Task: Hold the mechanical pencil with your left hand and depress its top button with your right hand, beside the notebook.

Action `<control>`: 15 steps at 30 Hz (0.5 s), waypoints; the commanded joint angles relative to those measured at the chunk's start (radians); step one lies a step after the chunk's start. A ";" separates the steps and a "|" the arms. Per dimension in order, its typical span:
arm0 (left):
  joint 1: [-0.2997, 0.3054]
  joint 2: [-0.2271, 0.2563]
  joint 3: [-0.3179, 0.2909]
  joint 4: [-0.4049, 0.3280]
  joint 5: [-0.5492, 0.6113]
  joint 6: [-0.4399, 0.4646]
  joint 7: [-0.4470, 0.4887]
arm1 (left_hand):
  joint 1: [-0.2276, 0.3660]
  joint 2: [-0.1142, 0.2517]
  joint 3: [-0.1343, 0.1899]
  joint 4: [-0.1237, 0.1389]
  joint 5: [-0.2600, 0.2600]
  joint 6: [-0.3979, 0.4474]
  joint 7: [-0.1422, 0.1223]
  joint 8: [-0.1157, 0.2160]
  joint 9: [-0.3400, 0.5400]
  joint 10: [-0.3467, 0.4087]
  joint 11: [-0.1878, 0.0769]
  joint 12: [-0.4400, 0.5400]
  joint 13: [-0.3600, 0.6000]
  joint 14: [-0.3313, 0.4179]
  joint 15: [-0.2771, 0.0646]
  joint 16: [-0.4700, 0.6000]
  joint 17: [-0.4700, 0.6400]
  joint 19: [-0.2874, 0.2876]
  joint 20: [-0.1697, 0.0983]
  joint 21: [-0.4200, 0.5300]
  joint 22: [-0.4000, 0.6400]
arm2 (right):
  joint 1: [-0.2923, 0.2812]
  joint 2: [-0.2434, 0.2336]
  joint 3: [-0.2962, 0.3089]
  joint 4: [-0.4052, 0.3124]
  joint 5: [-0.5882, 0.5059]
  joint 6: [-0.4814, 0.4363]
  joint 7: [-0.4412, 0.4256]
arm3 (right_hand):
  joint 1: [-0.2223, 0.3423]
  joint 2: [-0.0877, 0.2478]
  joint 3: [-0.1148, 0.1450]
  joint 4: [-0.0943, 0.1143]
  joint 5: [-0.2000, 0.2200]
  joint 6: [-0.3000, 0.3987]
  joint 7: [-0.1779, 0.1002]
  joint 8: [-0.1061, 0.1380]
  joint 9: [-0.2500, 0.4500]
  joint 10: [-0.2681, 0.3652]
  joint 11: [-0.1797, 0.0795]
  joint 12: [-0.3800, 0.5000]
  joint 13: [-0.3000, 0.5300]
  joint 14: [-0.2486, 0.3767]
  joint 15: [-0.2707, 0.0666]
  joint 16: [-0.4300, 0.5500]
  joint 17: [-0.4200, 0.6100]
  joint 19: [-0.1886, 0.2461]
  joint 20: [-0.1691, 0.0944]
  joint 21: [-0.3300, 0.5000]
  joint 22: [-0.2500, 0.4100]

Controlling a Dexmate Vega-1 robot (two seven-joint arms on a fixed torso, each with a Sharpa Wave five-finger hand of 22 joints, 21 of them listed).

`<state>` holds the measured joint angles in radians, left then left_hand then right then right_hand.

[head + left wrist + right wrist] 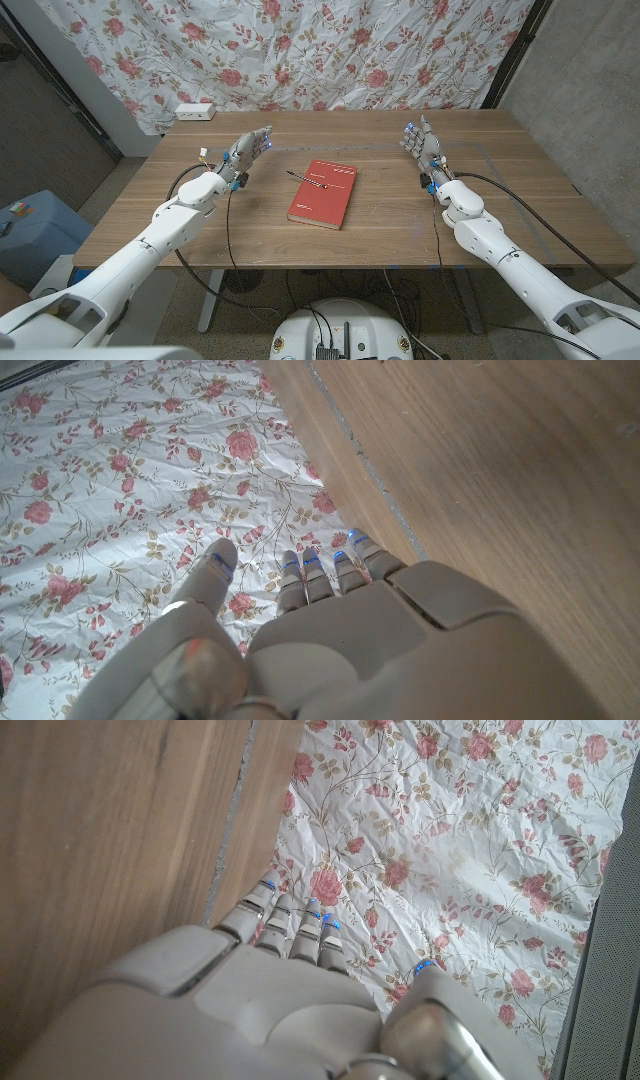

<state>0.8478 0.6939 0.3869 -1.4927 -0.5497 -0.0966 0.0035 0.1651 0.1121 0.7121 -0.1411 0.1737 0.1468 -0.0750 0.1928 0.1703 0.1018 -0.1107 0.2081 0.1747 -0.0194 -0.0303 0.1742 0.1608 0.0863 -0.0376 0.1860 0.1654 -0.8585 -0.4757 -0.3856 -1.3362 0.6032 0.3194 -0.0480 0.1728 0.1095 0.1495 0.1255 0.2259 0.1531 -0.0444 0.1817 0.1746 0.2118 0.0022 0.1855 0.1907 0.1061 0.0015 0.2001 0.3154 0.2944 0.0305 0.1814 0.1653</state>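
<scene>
Waiting at either side of the desk (470, 225), both hands hold nothing: the left hand (247, 152) sits left of centre in the head view, the right hand (425, 145) right of centre, each with fingers (320, 575) extended and only slightly apart. The mechanical pencil (306, 180) lies partly on the upper left corner of the red notebook (324, 193), near the frame's centre, its tip end reaching onto the bare wood toward the left hand.

My reading of the risks: the pencil is thin and rests across the notebook's edge, so fingers coming in low could roll it or shove the notebook instead of lifting it. A loose hold by the left hand would likely let the pencil slip when the right hand presses the button.

Nothing stands between either hand and the pencil. A white power strip (195, 112) sits at the desk's upper left corner, well apart, before the floral curtain (300, 50).
</scene>
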 commanded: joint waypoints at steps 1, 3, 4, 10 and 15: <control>0.009 0.095 0.026 -0.154 0.110 0.126 0.062 | 0.014 -0.003 0.001 -0.014 -0.001 0.009 -0.010 0.000 0.001 0.002 -0.009 -0.002 0.002 -0.004 -0.093 -0.002 0.005 -0.011 -0.060 -0.006 0.002 | -0.015 -0.002 0.014 0.002 0.015 0.022 0.010 | 0.010 0.005 0.006 -0.005 0.004 0.014 -0.004 0.011 0.002 0.013 -0.004 0.011 0.001 0.001 -0.008 0.002 -0.003 0.001 -0.013 0.004 0.003; 0.006 0.119 0.034 -0.187 0.136 0.164 0.067 | 0.024 -0.007 0.001 -0.027 0.000 0.009 -0.023 -0.002 0.001 0.000 -0.020 -0.005 0.002 -0.017 -0.101 -0.005 0.005 -0.019 -0.064 -0.007 0.002 | -0.016 -0.001 0.016 0.008 0.018 0.027 0.013 | 0.010 0.005 0.006 -0.006 0.004 0.015 -0.004 0.012 0.002 0.015 -0.005 0.011 0.001 0.001 -0.011 0.002 -0.005 0.000 -0.015 0.004 0.003; 0.003 0.131 0.039 -0.198 0.151 0.173 0.064 | 0.029 -0.008 0.002 -0.032 0.000 0.008 -0.030 -0.003 0.001 0.000 -0.020 -0.006 0.001 -0.024 -0.106 -0.006 0.005 -0.024 -0.068 -0.008 0.001 | -0.016 0.001 0.017 0.012 0.021 0.031 0.016 | 0.010 0.005 0.007 -0.007 0.004 0.015 -0.004 0.012 0.002 0.015 -0.006 0.011 0.001 0.002 -0.010 0.002 -0.005 0.000 -0.015 0.004 0.003; -0.002 0.175 0.055 -0.228 0.215 0.164 0.035 | 0.067 -0.027 0.001 -0.050 0.001 0.021 -0.073 0.004 0.001 0.000 -0.057 -0.011 0.001 -0.047 -0.126 -0.005 0.005 -0.041 -0.089 -0.008 0.001 | -0.017 -0.001 0.020 0.020 0.027 0.037 0.028 | 0.011 0.006 0.008 -0.008 0.004 0.019 -0.003 0.012 0.002 0.018 -0.008 0.012 0.000 0.002 -0.010 0.002 -0.008 0.000 -0.017 0.004 0.003; -0.001 0.211 0.053 -0.247 0.244 0.159 0.003 | 0.096 -0.039 0.000 -0.053 0.001 0.038 -0.098 0.011 0.002 0.018 -0.086 -0.008 0.000 -0.043 -0.134 -0.001 0.004 -0.034 -0.099 -0.003 0.001 | -0.025 -0.006 0.024 0.006 0.027 0.034 0.019 | 0.011 0.007 0.010 -0.010 0.005 0.020 -0.004 0.012 0.002 0.017 -0.008 0.011 0.000 0.003 -0.011 0.002 -0.010 0.000 -0.017 0.004 0.003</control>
<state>0.8503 0.8226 0.4255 -1.6669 -0.3959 0.0375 0.0432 0.2437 0.0757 0.7107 -0.1858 0.1737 0.1788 -0.1584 0.1964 0.1701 0.1179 -0.1810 0.1994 0.1720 -0.0574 -0.0359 0.1701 0.1607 0.0554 -0.0358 0.1794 0.1632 -0.8723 -0.4758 -0.3709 -1.3256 0.6213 0.3463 -0.0314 0.1780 0.1148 0.1536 0.1213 0.2260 0.1669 -0.0473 0.1888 0.1745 0.2217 -0.0054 0.1925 0.1908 0.1084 -0.0008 0.2001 0.3061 0.2927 0.0247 0.1814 0.1652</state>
